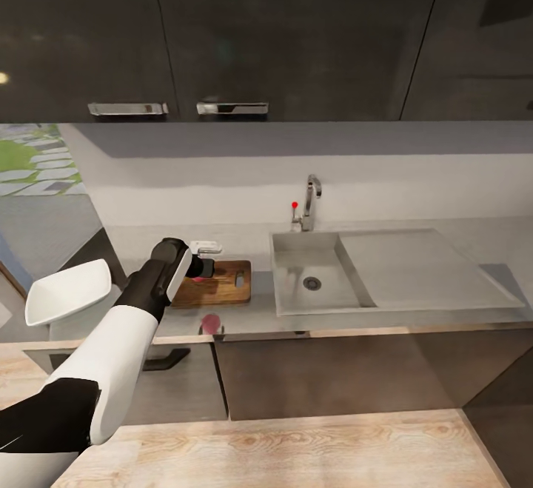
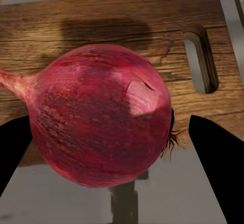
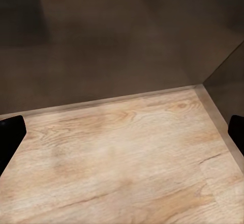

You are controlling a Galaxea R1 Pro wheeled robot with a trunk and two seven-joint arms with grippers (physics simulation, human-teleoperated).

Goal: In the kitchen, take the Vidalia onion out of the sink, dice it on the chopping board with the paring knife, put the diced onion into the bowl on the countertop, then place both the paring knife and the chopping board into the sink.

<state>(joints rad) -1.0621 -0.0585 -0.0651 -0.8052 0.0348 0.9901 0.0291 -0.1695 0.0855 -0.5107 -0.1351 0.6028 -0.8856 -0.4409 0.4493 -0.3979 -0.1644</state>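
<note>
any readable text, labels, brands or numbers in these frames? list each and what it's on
None: no readable text, label, brand or number in any view.
chopping board: bare wood grain, no stamp.
onion between the left pincer's fingers: plain skin, no sticker.
tap: only a red knob, no marking.
bowl: plain white.
cabinet fronts: unmarked.
right pincer: over a bare wood floor.

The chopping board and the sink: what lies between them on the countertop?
Nothing; in the head view a bare strip of countertop separates the chopping board from the sink.
</note>
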